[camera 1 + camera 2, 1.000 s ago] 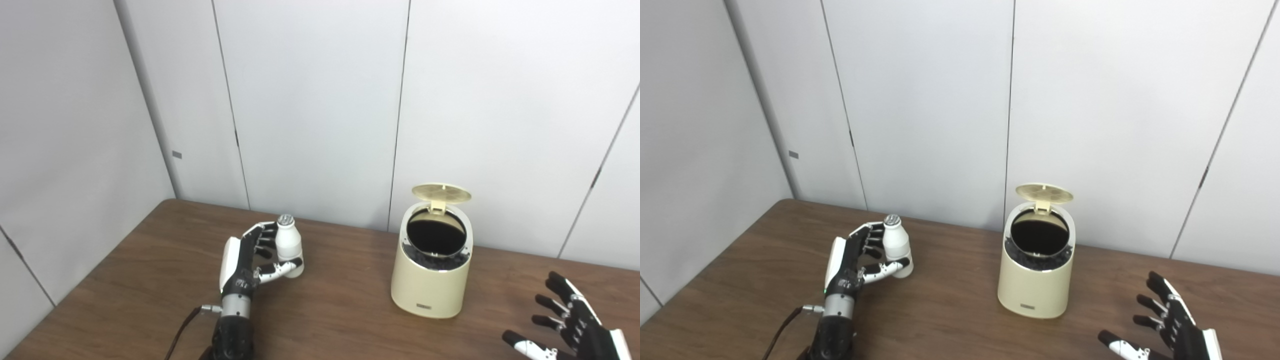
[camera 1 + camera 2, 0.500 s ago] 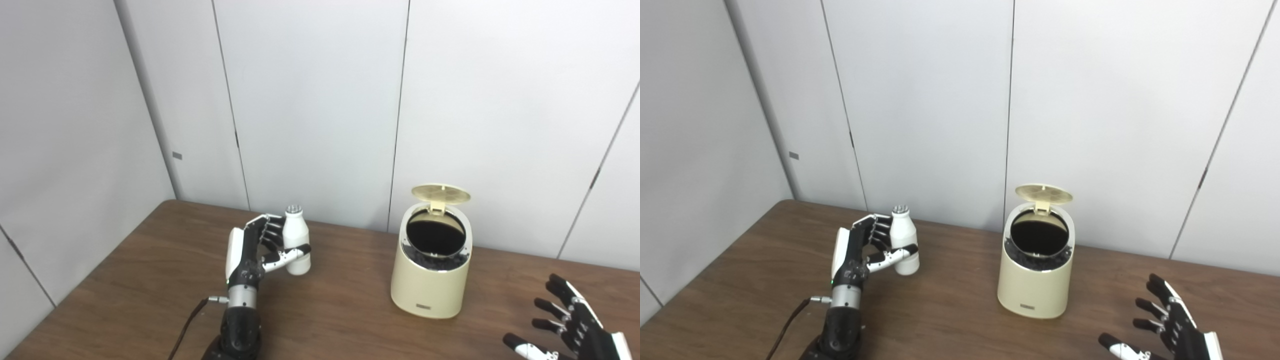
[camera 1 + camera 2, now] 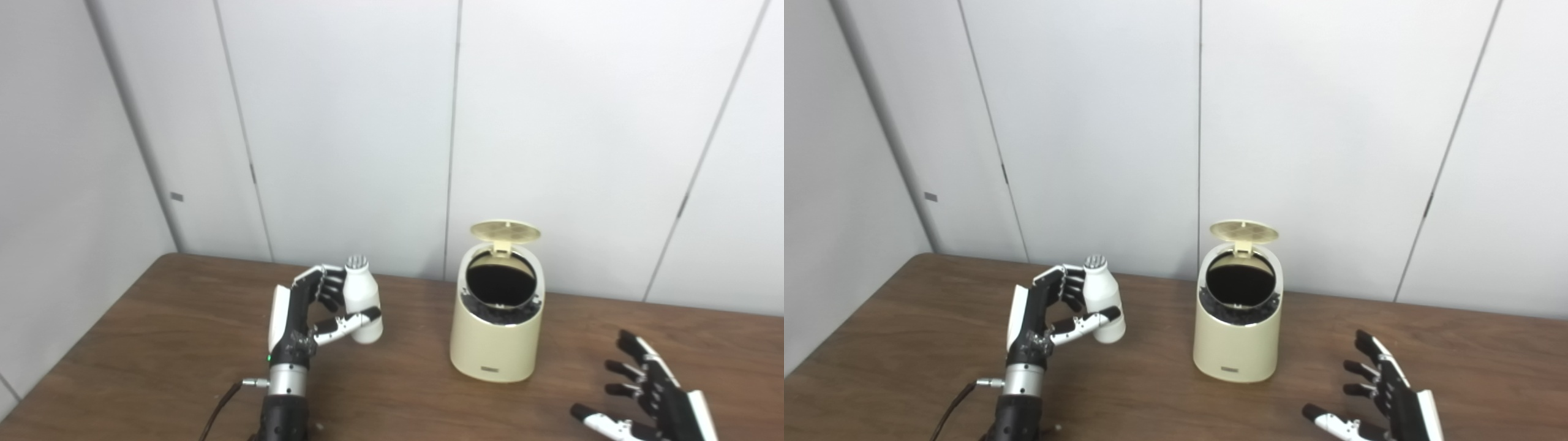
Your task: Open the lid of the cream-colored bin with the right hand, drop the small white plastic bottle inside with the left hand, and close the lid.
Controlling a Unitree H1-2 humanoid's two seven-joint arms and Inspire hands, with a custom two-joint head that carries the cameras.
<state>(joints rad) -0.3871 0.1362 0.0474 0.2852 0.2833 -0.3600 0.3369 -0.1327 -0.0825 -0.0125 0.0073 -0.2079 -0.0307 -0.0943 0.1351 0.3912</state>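
Left eye view: bin (image 3: 496, 340) label unreadable

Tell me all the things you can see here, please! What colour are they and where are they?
bin: one, cream, standing on the table right of the middle
lid: one, cream, flipped up at the back of the bin, so the dark inside shows
bottle: one, small and white with a silvery cap, upright, held to the left of the bin
table: one, brown wood, across the bottom of the picture
wall panels: several, pale grey, behind the table
cable: one, dark, by the left wrist
left hand: one, black and white, closed around the bottle
right hand: one, black and white, open with fingers spread, at the bottom right, holding nothing
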